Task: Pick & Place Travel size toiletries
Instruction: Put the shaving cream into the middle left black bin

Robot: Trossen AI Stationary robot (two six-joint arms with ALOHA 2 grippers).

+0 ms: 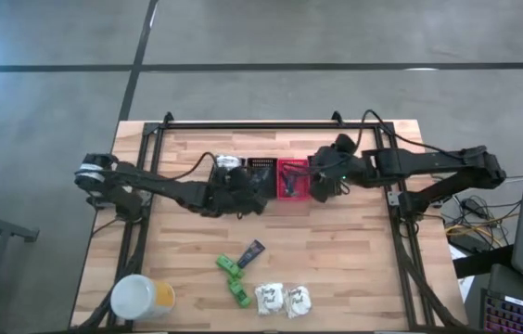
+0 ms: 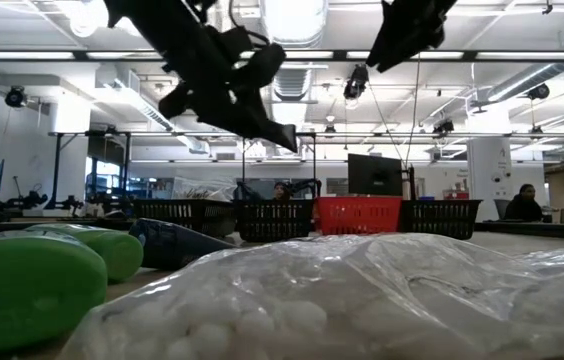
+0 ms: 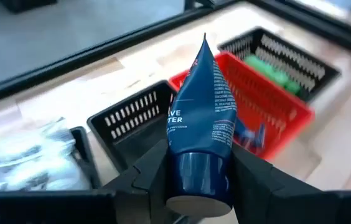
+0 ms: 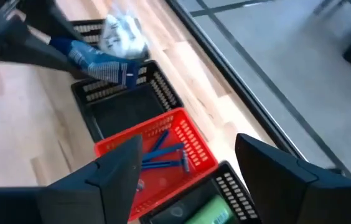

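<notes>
My left gripper [image 3: 199,180] is closed on a dark blue squeeze tube [image 3: 201,118], holding it by the cap end, above the row of baskets at the far middle of the table [image 1: 354,250]. The tube hangs over the black mesh basket [image 1: 260,173] that stands just left of the red basket [image 1: 291,178]. In the red basket I see blue razors [image 4: 166,152]. One more black basket on the far side of the red one holds a green bottle [image 3: 274,70]. A white packet [image 3: 23,158] lies in the basket left of the empty black one. My right gripper [image 4: 188,174] hovers over the red basket with its jaws open and empty. Near the front edge lie two green bottles [image 1: 234,280], another dark tube [image 1: 251,252] and two white packets [image 1: 283,299]; the yellow container [image 1: 143,299] stands at the near left
</notes>
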